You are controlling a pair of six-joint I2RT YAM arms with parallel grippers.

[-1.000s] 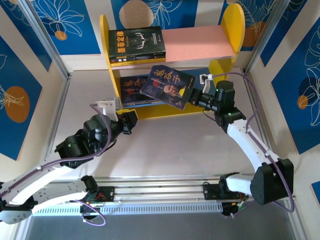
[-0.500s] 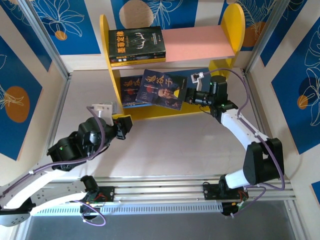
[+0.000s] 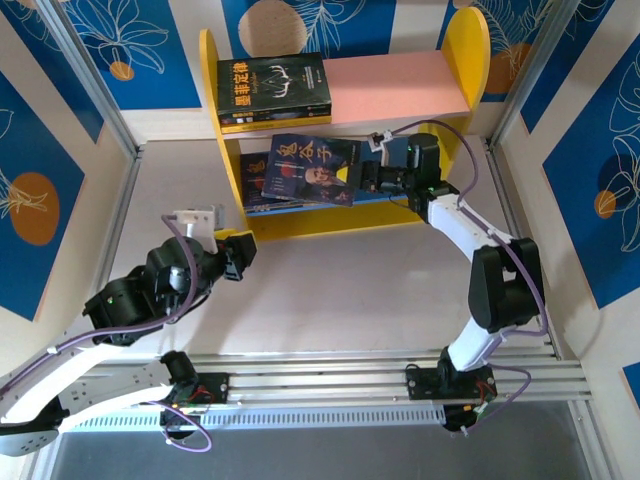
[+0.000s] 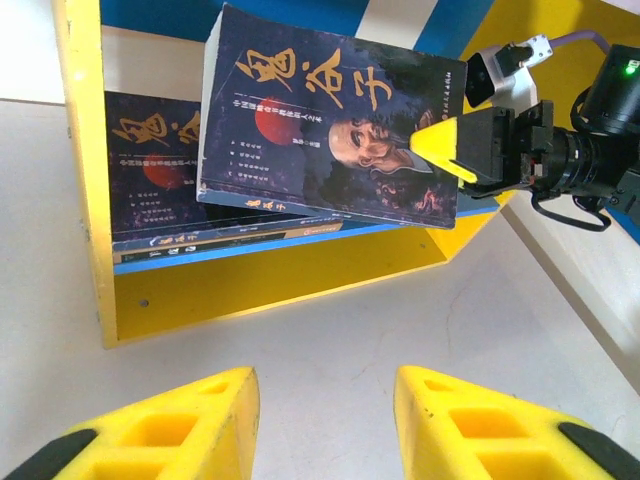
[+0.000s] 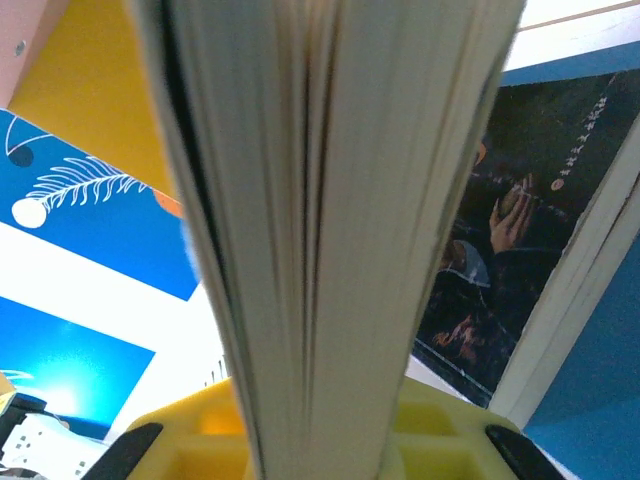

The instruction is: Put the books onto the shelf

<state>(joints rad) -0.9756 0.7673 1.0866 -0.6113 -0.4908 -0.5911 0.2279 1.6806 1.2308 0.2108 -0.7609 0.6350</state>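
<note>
- The book point(image 3: 315, 168) I am carrying, dark with a face and large Chinese letters on its cover, hangs at the front of the shelf's point(image 3: 462, 45) lower opening, cover up and slightly tilted.
- Its left part overlaps a pile of books point(image 4: 150, 170) lying flat on the left end of the blue board point(image 4: 330, 237). I cannot tell whether it touches them.
- The right gripper point(image 3: 360, 178) reaches in from the shelf's right side. Its fingers point(image 4: 445, 150) are clamped on the right edge of the carried book.
- In my right wrist view the page edges stand between the two yellow pads point(image 5: 200, 430).
- Another stack of books point(image 3: 273, 92), black with a yellow spine, lies flat on the left end of the pink board point(image 3: 400, 85) at the top of the shelf.
- The left gripper point(image 3: 235, 255) hovers over the table point(image 3: 330, 290), in front of the shelf's left yellow side panel point(image 4: 85, 150) and apart from it.
- Its fingers point(image 4: 160, 430) are partly open, with bare tabletop between them.
</note>
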